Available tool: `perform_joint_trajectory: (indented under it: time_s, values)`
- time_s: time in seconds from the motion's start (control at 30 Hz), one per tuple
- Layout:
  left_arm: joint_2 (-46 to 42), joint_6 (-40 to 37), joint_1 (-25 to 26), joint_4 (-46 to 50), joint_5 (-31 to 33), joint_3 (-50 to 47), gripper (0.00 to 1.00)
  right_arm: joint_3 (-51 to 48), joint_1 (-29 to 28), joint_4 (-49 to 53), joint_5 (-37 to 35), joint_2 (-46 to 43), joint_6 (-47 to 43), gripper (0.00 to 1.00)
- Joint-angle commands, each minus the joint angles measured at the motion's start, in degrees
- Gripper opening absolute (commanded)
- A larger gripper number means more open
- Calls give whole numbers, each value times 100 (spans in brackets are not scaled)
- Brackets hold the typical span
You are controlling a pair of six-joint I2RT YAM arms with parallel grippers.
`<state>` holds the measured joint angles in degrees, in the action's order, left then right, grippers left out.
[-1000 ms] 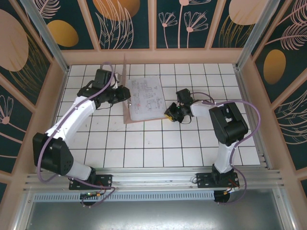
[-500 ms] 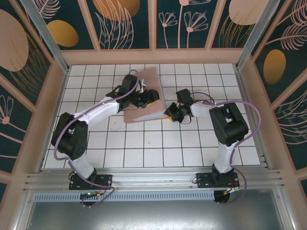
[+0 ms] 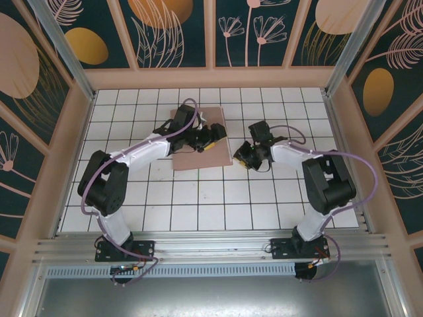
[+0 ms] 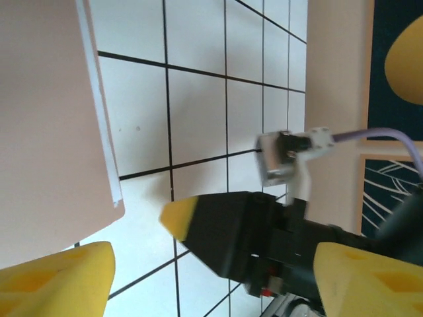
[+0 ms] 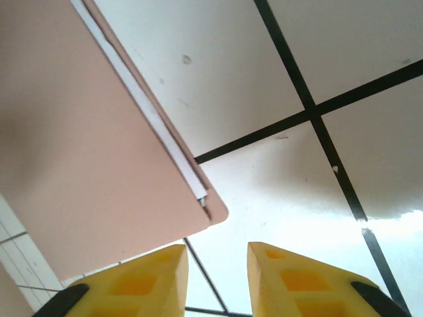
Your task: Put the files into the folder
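The folder (image 3: pixel 188 158) had swung shut since a moment earlier, flat on the desk (image 3: pixel 264 198), a white sheet edge (image 5: pixel 149 112) peeking out. The left claw (image 3: pixel 210 135) hung wide apart over it; the right claw (image 3: pixel 243 157), barely apart and empty, was moving away from its corner. Only retreating seemed left.
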<state>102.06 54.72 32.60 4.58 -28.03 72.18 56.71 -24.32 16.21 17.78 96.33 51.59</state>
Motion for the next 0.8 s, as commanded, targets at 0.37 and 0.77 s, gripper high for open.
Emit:
perform_joint_trajectory:
  time_s: [0.37, 0.77]
  values:
    - [-2761, -1248, -9, 1190, 2682, -839, 99, -715, 120, -116, -2291, -3686, -1345, 99]
    - [-4413, -1175, -9, 1624, 6178, -2585, 99, -4187, 574, -3630, -5536, -6121, -4253, 99]
